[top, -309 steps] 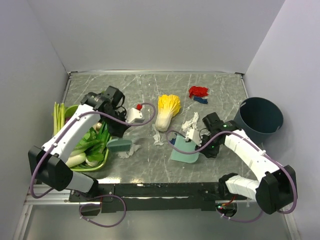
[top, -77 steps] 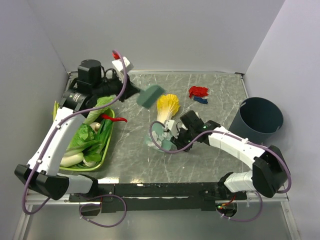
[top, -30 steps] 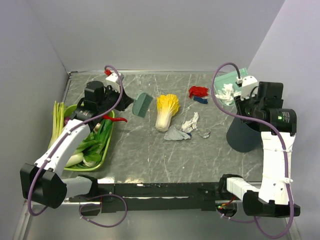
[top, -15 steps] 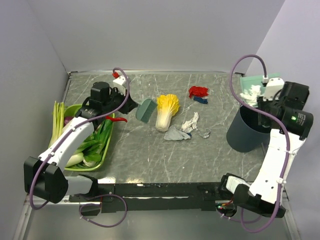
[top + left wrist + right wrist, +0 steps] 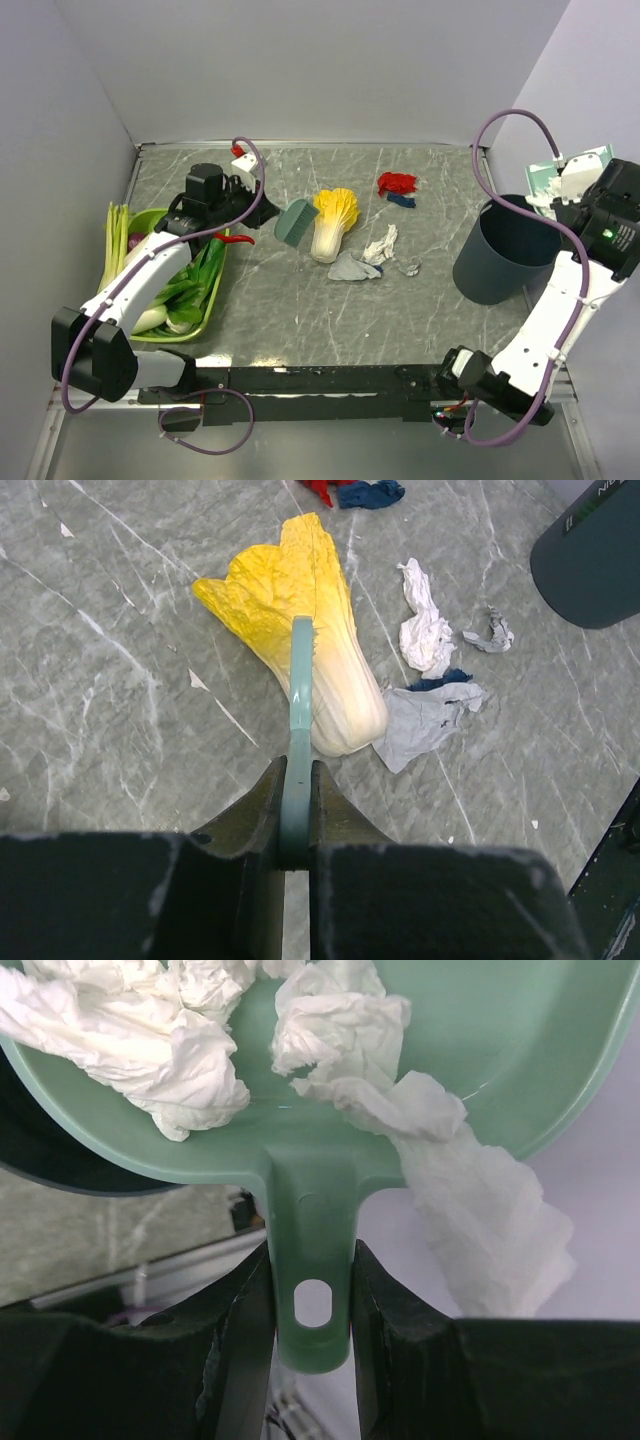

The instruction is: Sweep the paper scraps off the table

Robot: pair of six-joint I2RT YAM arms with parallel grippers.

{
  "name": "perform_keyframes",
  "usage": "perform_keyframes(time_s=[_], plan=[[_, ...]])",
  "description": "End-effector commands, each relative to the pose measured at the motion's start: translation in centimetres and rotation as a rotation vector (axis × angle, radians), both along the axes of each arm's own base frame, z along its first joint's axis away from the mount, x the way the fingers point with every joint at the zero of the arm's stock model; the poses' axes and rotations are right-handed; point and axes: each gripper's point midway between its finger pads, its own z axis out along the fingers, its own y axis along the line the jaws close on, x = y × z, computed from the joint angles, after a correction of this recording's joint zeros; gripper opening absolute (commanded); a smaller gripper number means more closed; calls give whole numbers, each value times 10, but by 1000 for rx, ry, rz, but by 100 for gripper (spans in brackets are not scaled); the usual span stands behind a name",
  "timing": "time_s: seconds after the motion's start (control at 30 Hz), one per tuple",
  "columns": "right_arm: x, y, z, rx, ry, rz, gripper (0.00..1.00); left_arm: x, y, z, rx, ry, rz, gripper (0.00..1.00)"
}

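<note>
Right jaws pinching dustpan (image 5: 310,1200) handle, pan carrying paper scraps (image 5: 180,1050) over bin's (image 5: 505,255) rim, left jaws clamping brush (image 5: 298,710) beside cabbage (image 5: 260,590), more scraps lying on surface (image 5: 300,305).

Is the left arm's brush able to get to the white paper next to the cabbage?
Probably, but not straight. The cabbage lies between the brush in the left gripper and the white paper scrap, so it would likely have to go around or over.
</note>
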Motion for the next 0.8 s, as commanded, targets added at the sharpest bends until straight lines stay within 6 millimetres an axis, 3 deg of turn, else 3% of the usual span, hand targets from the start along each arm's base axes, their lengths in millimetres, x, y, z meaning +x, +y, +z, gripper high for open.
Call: perform_keyframes(time_s=[0.0,0.1,0.33,0.47,0.6,0.77], plan=[[-38,-7,-6,-62,227,16,0,9,-4,34,-22,-122,-8,1],[-45,-18,-2,-144,311,39,0,12,-1,31,-9,-117,12,1],[-35,-59,16,-375,501,113,0,5,-4,35,-31,-131,-17,1],[-18,-83,50,-623,522,134,0,6,1,35,-22,-142,9,1],[-8,-92,61,-720,560,148,0,6,1,36,-28,-140,17,1],[1,-97,57,-746,578,170,0,5,-3,36,-26,-130,-7,1]])
